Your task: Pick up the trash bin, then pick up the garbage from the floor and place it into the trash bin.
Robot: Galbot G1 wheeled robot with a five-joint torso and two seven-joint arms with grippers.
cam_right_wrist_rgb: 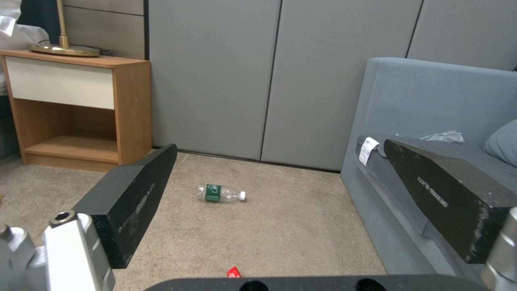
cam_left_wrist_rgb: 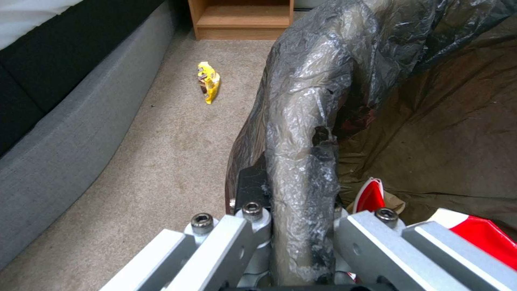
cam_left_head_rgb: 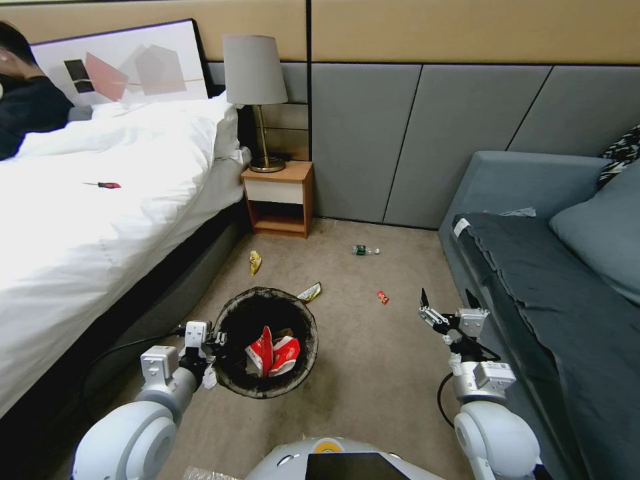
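Arms: glossy white rounded shoulder shells, silver-grey boxy wrist modules, black cables looping beside each forearm. Left gripper (cam_left_head_rgb: 215,339): silver aluminium linkage bars fastened with silver hex-socket screws. Right gripper (cam_left_head_rgb: 445,303): long black wedge-shaped fingers (cam_right_wrist_rgb: 135,200), scuffed, bearing small pale lettering. Torso: white casing, yellow-orange patch, dark screen.

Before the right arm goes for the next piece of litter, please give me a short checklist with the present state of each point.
1. Left gripper clamped on the trash bin rim: ok.
2. Right gripper open and empty: ok.
3. Bin has room above the red-and-white cartons: ok.
4. Small red wrapper on open carpet ahead of the right gripper: ok.
5. Bottle lying unobstructed on the floor: ok.
6. Bin lifted off the carpet: cannot tell.
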